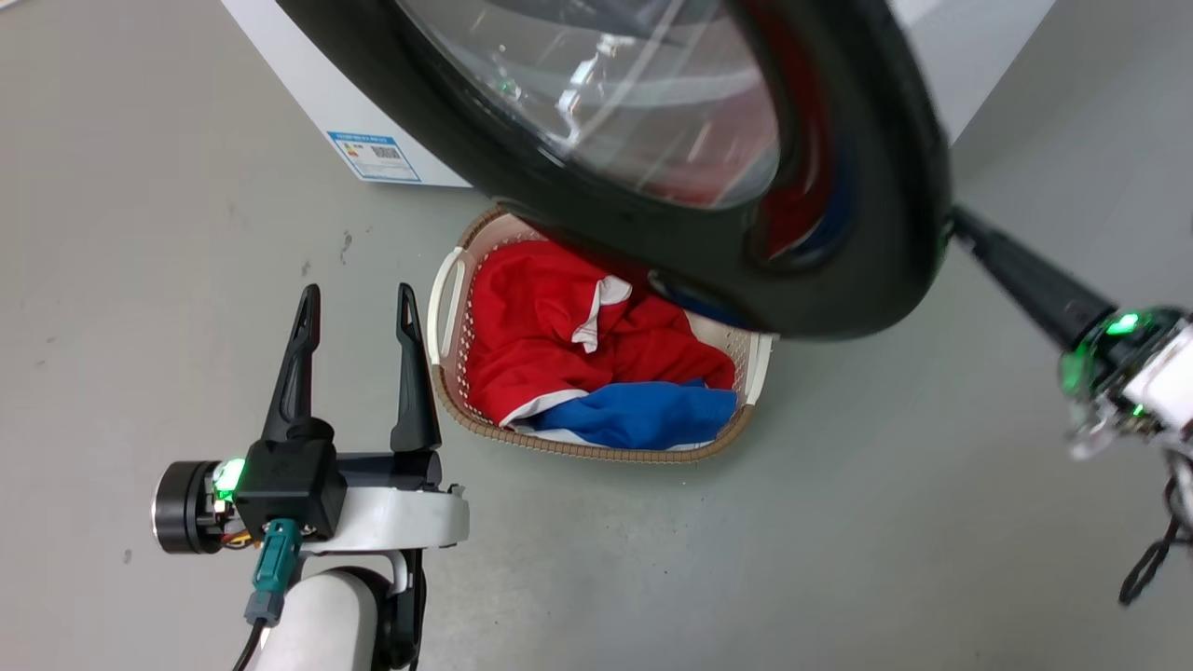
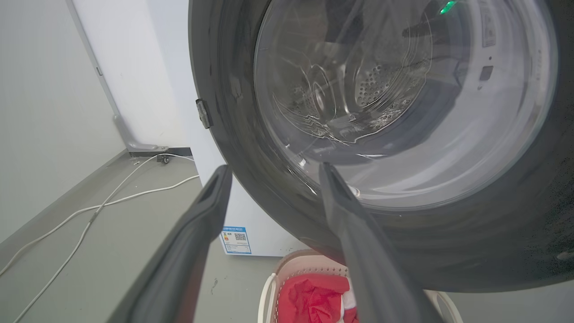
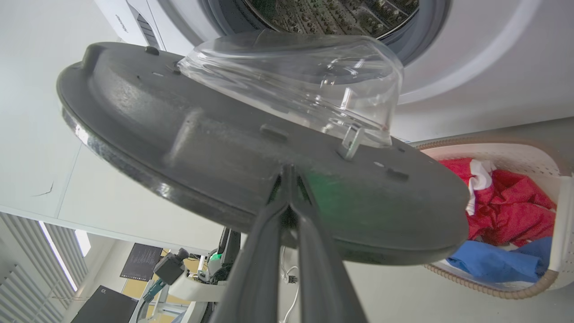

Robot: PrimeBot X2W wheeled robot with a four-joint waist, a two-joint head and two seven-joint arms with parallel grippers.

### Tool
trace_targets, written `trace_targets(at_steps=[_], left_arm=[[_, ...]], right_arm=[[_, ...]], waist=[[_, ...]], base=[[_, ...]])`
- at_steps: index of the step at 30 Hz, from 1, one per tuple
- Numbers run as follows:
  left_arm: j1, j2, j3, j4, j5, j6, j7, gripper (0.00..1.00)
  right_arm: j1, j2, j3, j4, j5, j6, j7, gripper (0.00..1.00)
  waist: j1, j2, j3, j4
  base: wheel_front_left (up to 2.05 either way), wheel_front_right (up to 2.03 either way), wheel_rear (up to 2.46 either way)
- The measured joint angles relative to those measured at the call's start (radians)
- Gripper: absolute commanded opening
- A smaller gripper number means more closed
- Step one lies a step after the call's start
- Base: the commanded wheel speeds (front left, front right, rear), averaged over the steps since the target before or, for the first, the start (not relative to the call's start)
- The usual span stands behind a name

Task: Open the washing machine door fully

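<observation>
Here the white washing machine (image 1: 308,84) stands at the back on the grey floor (image 1: 140,233), and the washing machine door (image 1: 839,186) hangs swung partway out from it, its black rim over a laundry basket (image 1: 445,391) of red and blue clothes (image 1: 596,363). The left pincer (image 1: 359,296) waits spread and empty just beside the basket, pointing at the door's outer face. The right pincer (image 3: 288,170) has its two fingers pressed together, tips against the door's dark inner face just below the glass bowl (image 3: 291,80), pinching nothing. Judged from this, the risk lies in that bare contact: with no grip, the tips could slide along the smooth panel and off past the rim, and the door could drift back toward the drum (image 3: 332,13). A wide swing could also carry the door into the waiting left arm, which seems to stand in its path. The right wrist view gives the inner face and the fingertip contact, which the head view hides behind the rim. The left wrist view offers the outer glass head-on, a small metal fitting (image 2: 202,113) at the door's edge, the blue label (image 2: 235,240) low on the front, and cables (image 2: 89,211) trailing along the floor.
</observation>
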State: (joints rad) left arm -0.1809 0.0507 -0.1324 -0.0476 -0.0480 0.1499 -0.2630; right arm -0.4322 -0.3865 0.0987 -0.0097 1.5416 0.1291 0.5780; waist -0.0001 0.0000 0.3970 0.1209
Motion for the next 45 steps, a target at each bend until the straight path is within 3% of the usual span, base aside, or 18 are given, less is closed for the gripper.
trace_targets(at_steps=[18,21,34,45], left_arm=[[0.042,0.000,0.011,0.007,0.000,-0.002,0.000,1.00],[0.053,0.000,0.011,0.011,0.000,-0.001,0.000,1.00],[0.074,0.000,0.015,0.013,0.001,-0.006,0.000,1.00],[0.095,0.000,0.022,0.020,0.006,-0.008,0.000,1.00]], right_arm=[[0.276,0.133,0.165,-0.158,0.003,0.003,-0.040,0.00],[0.271,0.183,0.219,-0.155,-0.007,0.000,-0.040,0.00],[0.279,0.225,0.344,-0.094,-0.023,0.000,-0.019,0.00],[0.279,0.264,0.392,-0.030,-0.022,0.000,-0.053,0.00]], waist=[[-0.0001,0.0000,-0.076,0.011],[0.0002,0.0000,-0.090,0.014],[0.0001,0.0000,-0.132,0.044],[0.0001,0.0000,-0.165,0.044]], base=[[0.00,0.00,0.00],[0.00,0.00,0.00],[0.00,0.00,0.00],[0.00,0.00,0.00]])
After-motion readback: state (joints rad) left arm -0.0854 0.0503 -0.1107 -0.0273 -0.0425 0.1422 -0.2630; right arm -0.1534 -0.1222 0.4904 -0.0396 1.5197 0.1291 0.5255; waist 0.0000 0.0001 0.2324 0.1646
